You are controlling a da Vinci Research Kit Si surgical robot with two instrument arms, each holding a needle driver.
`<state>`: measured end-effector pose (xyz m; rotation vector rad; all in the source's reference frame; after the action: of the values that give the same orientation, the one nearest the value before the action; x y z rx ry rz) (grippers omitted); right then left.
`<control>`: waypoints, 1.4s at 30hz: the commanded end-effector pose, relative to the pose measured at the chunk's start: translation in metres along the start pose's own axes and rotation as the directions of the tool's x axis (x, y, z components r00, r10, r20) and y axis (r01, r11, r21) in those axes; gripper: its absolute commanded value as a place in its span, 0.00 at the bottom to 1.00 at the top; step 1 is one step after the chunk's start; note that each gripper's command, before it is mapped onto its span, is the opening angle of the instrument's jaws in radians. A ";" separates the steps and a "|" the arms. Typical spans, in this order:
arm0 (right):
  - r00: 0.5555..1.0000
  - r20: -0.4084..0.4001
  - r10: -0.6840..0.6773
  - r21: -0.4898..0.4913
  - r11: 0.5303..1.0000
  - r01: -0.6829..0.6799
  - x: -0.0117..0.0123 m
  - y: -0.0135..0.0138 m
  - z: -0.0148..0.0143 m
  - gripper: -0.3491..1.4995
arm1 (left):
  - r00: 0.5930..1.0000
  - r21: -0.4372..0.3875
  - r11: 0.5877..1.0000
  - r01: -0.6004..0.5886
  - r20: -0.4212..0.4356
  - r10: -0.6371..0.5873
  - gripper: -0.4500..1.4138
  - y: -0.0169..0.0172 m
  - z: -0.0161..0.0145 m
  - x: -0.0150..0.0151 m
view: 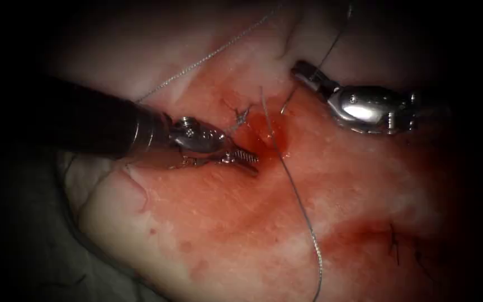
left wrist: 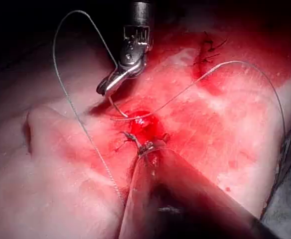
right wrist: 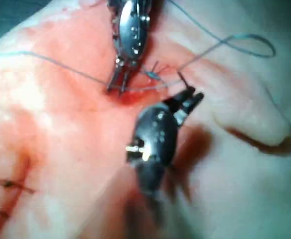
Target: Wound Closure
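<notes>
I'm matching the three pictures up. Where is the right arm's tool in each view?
Endoscope view: the right arm's tool is at upper right, up and right of the red fluid pool.
Left wrist view: beyond the pool, tip pointing toward it.
Right wrist view: close up, tip beside the pool.
Shared landmark: the red fluid pool.

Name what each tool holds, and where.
Right tool: thin curved steel needle, gripped near one end, tip near the cut. Left tool: nothing, jaws open.

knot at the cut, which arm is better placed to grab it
Left, probably: the left tool lies open-jawed just beside the knot, left of the cut; the right tool sits farther off, across it.
</notes>
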<state>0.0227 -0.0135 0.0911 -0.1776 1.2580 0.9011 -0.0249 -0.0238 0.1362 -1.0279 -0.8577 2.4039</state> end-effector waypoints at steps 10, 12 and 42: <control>0.993 0.042 0.114 -0.005 0.993 -0.114 -0.0018 0.0002 0.0009 0.00 | 1.000 -0.005 1.000 0.000 0.002 0.000 0.35 0.0001 0.0009 -0.0003; 0.993 0.042 0.113 -0.006 0.994 -0.113 -0.0019 0.0004 0.0010 0.00 | 1.000 -0.005 1.000 -0.001 0.002 0.001 0.35 0.0001 0.0010 -0.0003; 0.910 0.201 0.361 0.028 0.927 -0.374 -0.0047 -0.0033 0.0000 0.00 | 1.000 -0.010 1.000 -0.001 0.005 0.001 0.35 0.0002 0.0008 -0.0002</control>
<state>0.0243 -0.0174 0.0937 0.2026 1.1538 1.1709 -0.0250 -0.0240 0.1362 -1.0270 -0.8690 2.4072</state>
